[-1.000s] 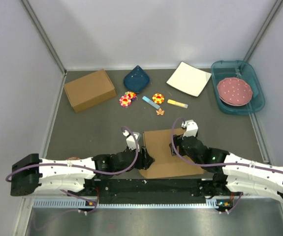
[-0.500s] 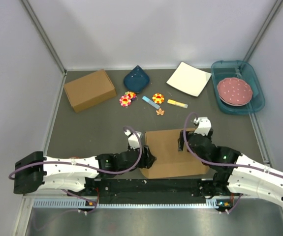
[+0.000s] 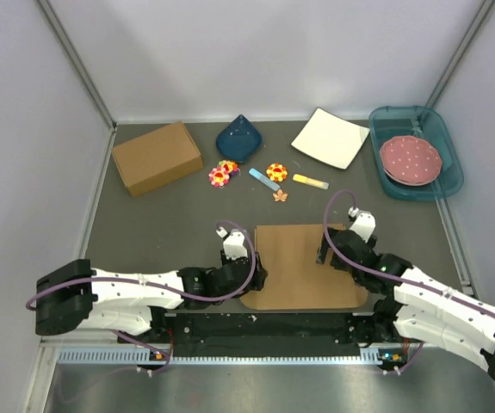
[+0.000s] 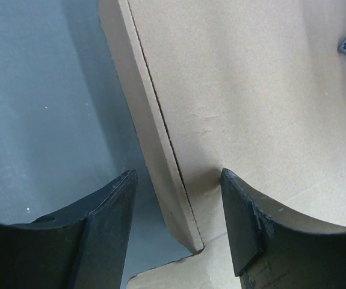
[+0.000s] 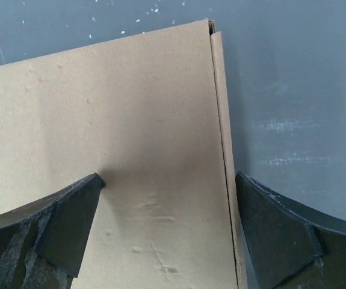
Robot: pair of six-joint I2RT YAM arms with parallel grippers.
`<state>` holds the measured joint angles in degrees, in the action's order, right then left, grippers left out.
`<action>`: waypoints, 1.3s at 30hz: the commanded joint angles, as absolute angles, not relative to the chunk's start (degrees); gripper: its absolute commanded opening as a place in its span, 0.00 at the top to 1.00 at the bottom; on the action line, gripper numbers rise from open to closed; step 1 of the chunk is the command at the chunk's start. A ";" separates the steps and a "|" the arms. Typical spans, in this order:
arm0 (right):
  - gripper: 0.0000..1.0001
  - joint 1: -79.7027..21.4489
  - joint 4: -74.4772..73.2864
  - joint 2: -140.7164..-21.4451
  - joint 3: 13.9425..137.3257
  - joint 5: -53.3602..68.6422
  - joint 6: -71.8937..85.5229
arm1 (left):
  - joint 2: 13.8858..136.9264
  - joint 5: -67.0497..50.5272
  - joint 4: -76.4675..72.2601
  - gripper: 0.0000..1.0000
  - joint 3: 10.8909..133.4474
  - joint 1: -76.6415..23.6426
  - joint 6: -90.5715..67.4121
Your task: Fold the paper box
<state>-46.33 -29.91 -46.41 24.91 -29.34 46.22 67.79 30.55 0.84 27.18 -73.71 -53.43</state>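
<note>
The paper box (image 3: 299, 267) lies flat and shallow at the near middle of the table, its top panel facing up. My left gripper (image 3: 249, 277) is at its left edge. In the left wrist view the gripper (image 4: 176, 211) is open: one finger is over the top panel (image 4: 251, 90), the other over the grey table, with the side flap (image 4: 154, 162) between them. My right gripper (image 3: 327, 251) is at the box's far right part. In the right wrist view the gripper (image 5: 169, 180) is open and straddles the right edge (image 5: 224, 150) of the panel, touching nothing that I can see.
A deeper brown cardboard box (image 3: 157, 157) stands at the back left. A dark blue bowl (image 3: 238, 138), a white square plate (image 3: 331, 138) and a teal tray (image 3: 381, 115) with a pink plate (image 3: 411, 159) are at the back. Small flower toys (image 3: 223, 173) and sticks (image 3: 311, 181) lie mid-table.
The box's top panel went from tilted up to lying flat. My right gripper moved right along it. My left gripper stayed at the left edge.
</note>
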 commanded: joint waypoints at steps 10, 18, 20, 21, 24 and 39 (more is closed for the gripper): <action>0.19 -46.14 -0.45 -66.51 22.23 -13.89 42.46 | 57.93 32.96 5.02 0.36 17.05 -57.06 -50.55; 0.11 -46.05 1.32 -74.10 29.27 -13.71 40.70 | 52.48 28.83 0.54 0.23 19.25 -44.65 -42.54; 0.09 -45.88 0.71 -72.87 29.53 -14.15 39.99 | 50.98 26.73 -5.24 0.22 18.11 -43.34 -41.23; 0.09 -45.79 0.53 -72.51 29.53 -14.06 39.64 | 50.11 25.94 -6.67 0.20 17.76 -42.90 -41.13; 0.08 -45.18 0.09 -71.54 29.36 -13.19 39.03 | 51.49 22.60 -8.70 0.18 17.93 -40.96 -40.43; 0.15 -40.96 0.09 -73.31 30.15 -10.46 36.04 | 62.77 5.44 -11.70 0.46 16.09 -40.25 -42.10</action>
